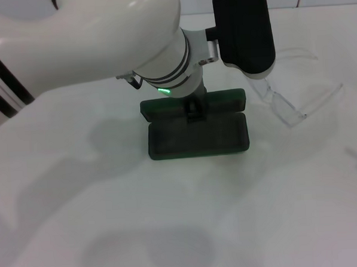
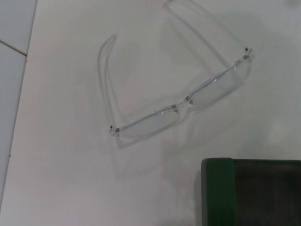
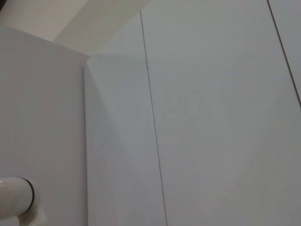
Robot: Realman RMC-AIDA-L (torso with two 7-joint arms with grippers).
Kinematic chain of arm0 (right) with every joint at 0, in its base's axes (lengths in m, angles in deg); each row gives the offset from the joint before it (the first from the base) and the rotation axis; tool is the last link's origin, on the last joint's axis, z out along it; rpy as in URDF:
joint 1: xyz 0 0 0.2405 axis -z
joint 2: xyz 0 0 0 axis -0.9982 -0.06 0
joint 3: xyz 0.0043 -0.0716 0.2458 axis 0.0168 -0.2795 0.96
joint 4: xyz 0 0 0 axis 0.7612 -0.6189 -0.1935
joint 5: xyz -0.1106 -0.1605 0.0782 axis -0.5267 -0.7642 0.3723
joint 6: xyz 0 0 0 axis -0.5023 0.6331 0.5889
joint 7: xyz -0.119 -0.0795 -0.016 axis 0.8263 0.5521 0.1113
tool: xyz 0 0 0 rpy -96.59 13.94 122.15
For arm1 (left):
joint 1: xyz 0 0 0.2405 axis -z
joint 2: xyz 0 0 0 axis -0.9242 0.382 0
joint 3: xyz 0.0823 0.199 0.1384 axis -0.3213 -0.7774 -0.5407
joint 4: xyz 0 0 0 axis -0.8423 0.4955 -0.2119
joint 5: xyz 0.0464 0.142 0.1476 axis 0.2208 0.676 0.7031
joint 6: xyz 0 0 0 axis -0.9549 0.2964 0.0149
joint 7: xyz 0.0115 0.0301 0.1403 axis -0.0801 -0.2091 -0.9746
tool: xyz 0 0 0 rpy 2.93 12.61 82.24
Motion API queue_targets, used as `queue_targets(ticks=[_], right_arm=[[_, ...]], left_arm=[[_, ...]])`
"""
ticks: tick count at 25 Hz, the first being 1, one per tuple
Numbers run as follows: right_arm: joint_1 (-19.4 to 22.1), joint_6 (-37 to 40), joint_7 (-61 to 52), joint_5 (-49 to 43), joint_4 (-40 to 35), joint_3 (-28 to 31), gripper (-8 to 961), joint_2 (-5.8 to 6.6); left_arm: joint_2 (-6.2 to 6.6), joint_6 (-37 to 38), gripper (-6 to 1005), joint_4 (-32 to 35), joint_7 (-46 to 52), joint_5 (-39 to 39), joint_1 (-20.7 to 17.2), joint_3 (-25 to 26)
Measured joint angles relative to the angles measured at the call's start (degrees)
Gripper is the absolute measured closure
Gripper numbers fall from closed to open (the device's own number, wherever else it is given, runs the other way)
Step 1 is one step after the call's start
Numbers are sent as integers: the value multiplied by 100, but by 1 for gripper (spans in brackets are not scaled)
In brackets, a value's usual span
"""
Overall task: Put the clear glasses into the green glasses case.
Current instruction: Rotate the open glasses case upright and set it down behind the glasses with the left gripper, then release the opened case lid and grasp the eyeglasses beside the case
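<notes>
The clear glasses (image 1: 290, 98) lie arms unfolded on the white table (image 1: 189, 228), just right of the open green glasses case (image 1: 198, 135) — their front bar runs slantwise. The left arm (image 1: 162, 56) reaches over the case, nearer than the unseen right; whether its claw is apart or together I cannot tell.

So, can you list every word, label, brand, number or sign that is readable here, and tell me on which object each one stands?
None: no text can be read in any view.
The green glasses case lies open; no lettering shows on its visible surfaces.
The clear glasses carry no visible mark.
The left arm shows only a lit green light, no writing.
The right wrist view shows plain white panels and part of a white robot arm with a black ring.
</notes>
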Motion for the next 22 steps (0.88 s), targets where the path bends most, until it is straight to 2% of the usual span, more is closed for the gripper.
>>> queue_targets(ticks=[9,17,22], right_arm=[[15,23,0,6,0,56,96,1],[26,31,0,7,0,112,97,-8],[32,0,0,7,0,112,97,-8]], left_arm=[[-4,-121,794,42,23,1,-72,-108],[4,-157,605,179,-11,0,-76,-294],[26,-150,569,730,-9,94,-227,-114]])
